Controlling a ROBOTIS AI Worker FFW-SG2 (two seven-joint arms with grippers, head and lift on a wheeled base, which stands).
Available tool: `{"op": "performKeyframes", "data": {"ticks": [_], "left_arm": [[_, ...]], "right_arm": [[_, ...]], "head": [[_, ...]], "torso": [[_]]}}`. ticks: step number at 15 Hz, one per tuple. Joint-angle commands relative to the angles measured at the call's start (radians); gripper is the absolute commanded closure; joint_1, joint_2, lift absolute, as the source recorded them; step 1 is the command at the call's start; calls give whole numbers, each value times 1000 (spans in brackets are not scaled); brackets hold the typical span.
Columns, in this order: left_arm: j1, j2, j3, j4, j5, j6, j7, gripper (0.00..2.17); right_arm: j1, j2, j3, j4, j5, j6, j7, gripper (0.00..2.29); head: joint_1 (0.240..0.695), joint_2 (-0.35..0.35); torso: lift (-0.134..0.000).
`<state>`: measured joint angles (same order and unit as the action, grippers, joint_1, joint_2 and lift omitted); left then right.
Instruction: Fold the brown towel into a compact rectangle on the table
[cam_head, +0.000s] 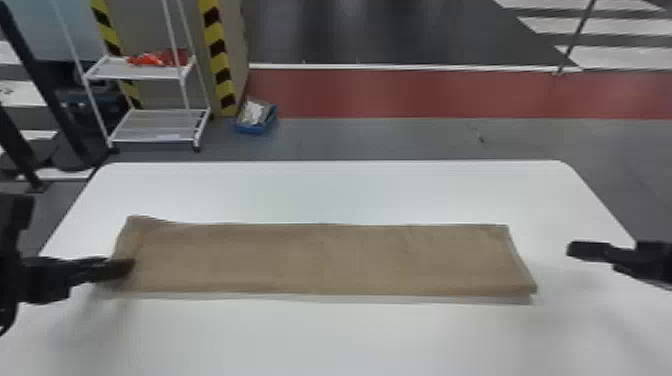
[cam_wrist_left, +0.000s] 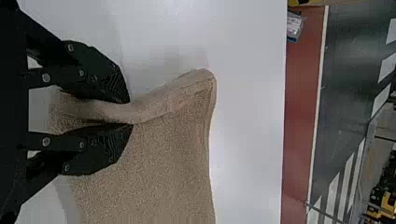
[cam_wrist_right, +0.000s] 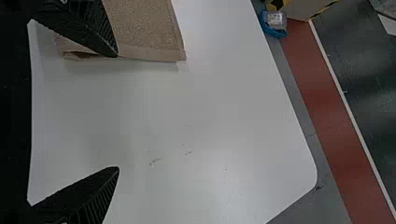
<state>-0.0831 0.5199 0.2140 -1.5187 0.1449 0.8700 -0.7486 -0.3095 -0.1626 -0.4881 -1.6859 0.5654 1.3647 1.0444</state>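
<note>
Brown towel (cam_head: 320, 257) lies before me as a long strip, folded in layers, its length running from left to right, with the white table (cam_head: 330, 192) beneath it. At the towel's near edge and right end I can see one layer of cloth peeping out under another.

My left gripper (cam_head: 125, 267) is at the towel's left end, over its near part. The left wrist view shows that same left gripper (cam_wrist_left: 131, 112) clamped on the cloth: a raised ridge of it (cam_wrist_left: 156, 103) runs up between my two black fingers and on to the towel's far left corner, which stands slightly proud of the table.

My right gripper (cam_head: 575, 249) is just off the towel's right end, apart from it. In the right wrist view, this right gripper (cam_wrist_right: 117, 112) has its two fingers spread wide, with open space between the tips.

Well beyond the towel, on the floor, a blue tray (cam_head: 254, 129) holds something pale. Left of that tray, also beyond the towel, stands a white rack (cam_head: 155, 125) with two shelves, red items (cam_head: 160, 58) on the upper one. A red floor band (cam_head: 425, 92) runs crosswise, farther off than the towel.
</note>
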Motion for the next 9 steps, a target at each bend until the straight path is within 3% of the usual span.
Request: {"op": "performKeyframes", "data": {"ticks": [1,3,8,9], "left_arm": [[-4,-1,30,0,10,4,-18,2142],[-6,6,50,0,8,4,-40,2142],[-35,88,119,0,16,34,-100,2142],[-38,91,143,-4,25,83,-110,2142]], "right_arm": [[1,0,-3,0,-2,0,0,-1],[6,0,-9,0,-4,0,-1,-1],[6,-5,-15,-6,-22,3,0,-1],[6,-6,-17,-8,-24,6,0,-1]], "head": [[695,-18],[695,-19],[695,12],[695,31]], "torso": [[-128],[-128],[-128],[-128]]}}
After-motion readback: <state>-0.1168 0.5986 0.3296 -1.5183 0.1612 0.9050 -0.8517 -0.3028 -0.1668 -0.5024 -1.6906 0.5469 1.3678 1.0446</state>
